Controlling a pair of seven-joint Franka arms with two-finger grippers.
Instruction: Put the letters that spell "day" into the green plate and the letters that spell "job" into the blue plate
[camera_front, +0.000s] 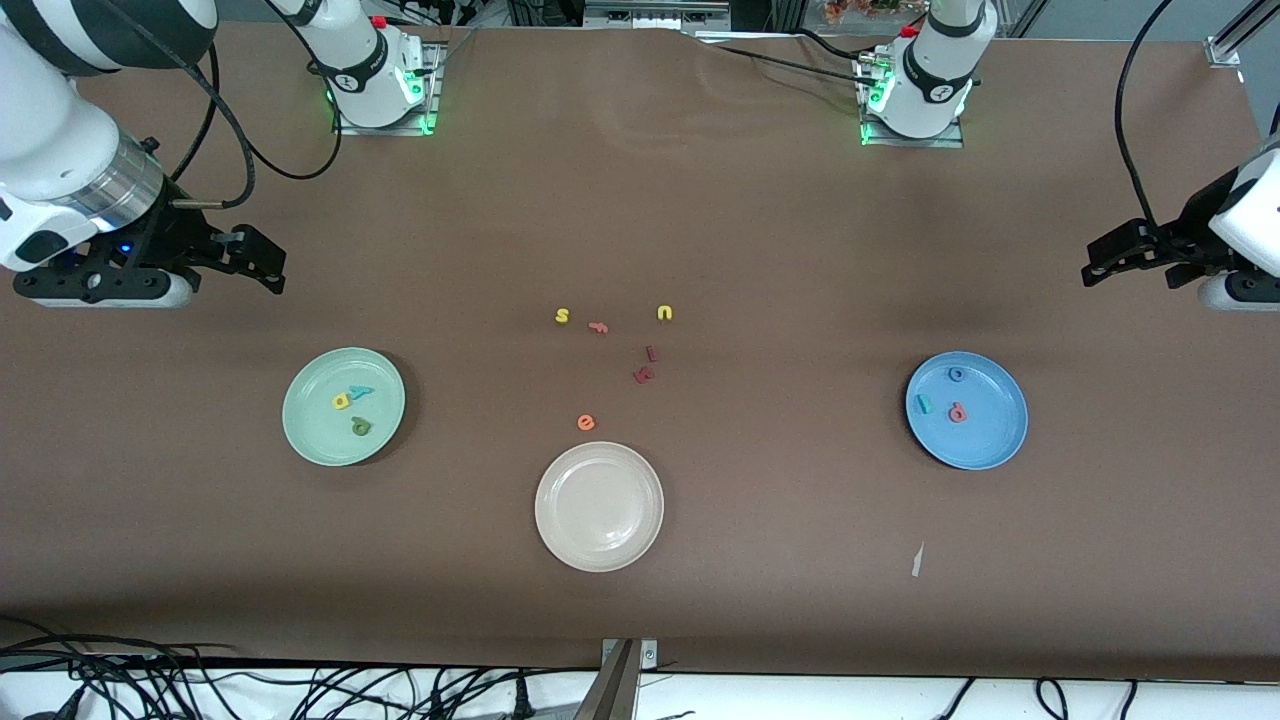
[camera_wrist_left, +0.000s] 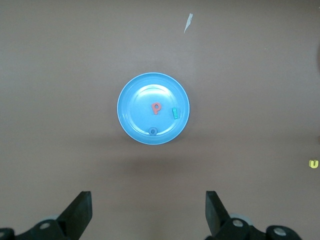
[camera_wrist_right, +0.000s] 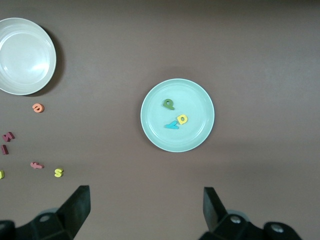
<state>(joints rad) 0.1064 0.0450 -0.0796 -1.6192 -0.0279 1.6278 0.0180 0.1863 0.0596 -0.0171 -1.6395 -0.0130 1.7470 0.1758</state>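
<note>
Front view: the green plate holds d, a, y; the blue plate holds j, o, b.

Left wrist view: your left gripper hangs spread, empty, above the table.

Right wrist view: your right gripper likewise. A needless descent could scatter the 3 letters.

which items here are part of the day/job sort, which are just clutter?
Task items:
- green plate holding yellow a, teal y, olive d
- blue plate holding blue o, teal j, pink b

Lying about:
- cream plate
- yellow s, yellow u
- salmon f
- orange e
- two dark red letters
</note>
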